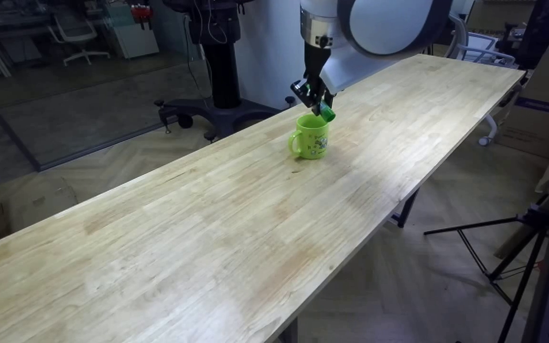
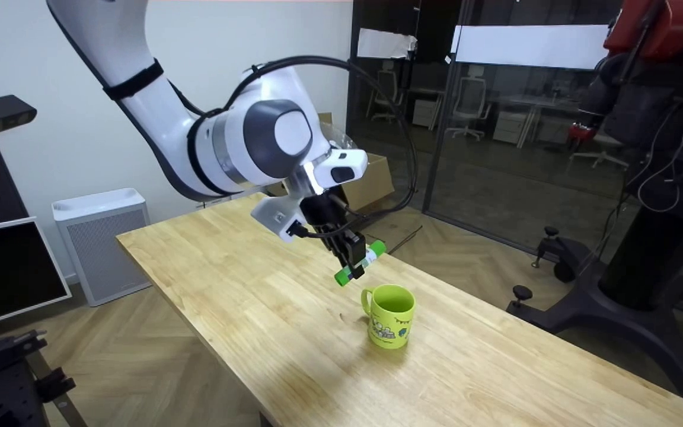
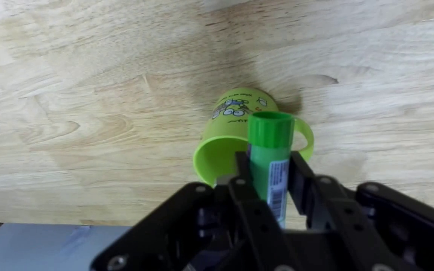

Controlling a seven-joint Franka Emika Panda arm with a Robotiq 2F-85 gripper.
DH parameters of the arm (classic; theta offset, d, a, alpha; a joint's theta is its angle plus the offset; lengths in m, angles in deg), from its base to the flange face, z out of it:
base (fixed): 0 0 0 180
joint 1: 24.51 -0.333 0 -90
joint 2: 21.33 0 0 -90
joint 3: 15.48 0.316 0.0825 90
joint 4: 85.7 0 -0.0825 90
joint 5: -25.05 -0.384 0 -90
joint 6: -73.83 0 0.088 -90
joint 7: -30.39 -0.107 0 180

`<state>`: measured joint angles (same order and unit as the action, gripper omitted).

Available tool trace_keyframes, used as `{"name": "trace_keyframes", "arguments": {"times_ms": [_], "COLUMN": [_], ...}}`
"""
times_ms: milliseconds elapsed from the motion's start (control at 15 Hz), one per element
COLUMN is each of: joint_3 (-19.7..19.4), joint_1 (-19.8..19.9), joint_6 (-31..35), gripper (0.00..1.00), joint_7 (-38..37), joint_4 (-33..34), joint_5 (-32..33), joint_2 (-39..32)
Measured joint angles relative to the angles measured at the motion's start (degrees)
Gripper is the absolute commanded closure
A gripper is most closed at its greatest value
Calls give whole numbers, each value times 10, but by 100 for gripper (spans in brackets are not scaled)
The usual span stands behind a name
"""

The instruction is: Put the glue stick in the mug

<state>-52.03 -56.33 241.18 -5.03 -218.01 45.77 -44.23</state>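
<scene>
The lime-green mug (image 1: 311, 139) stands upright on the wooden table, and it shows in both exterior views (image 2: 389, 326). Its handle and printed figures are visible. My gripper (image 2: 353, 264) is shut on the glue stick (image 2: 372, 255), a green cylinder with a label. The glue stick is held tilted above the table, close to the mug's rim and outside it. In the wrist view, the fingers (image 3: 268, 160) press both sides of the glue stick (image 3: 271, 131). Its capped end covers part of the mug (image 3: 217, 150), whose opening shows to the left. The stick's far end is hidden by the gripper.
The long wooden table (image 1: 198, 228) runs under the arm, with its long edge near the mug. A black wheeled stand (image 1: 224, 85) is beyond that edge. A black cable (image 2: 409, 148) loops from the arm. A tripod (image 1: 508, 267) stands beside the table.
</scene>
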Motion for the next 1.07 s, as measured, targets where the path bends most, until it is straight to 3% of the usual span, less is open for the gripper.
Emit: {"name": "trace_keyframes", "arguments": {"times_ms": [67, 133, 400, 733, 867, 1067], "joint_3": [-6, -7, -13, -142, -179, -186], "joint_1": [-6, -8, -8, -67, -95, -127], "joint_6": [1, 2, 9, 99, 134, 162], "gripper": [71, 93, 93, 93, 93, 93], "joint_7": [-4, -6, -12, -72, -69, -44], "joint_4": [-3, -5, -4, 17, 23, 31], "joint_5": [1, 2, 6, 31, -22, -148], "joint_2": [2, 2, -4, -74, -114, -171]}}
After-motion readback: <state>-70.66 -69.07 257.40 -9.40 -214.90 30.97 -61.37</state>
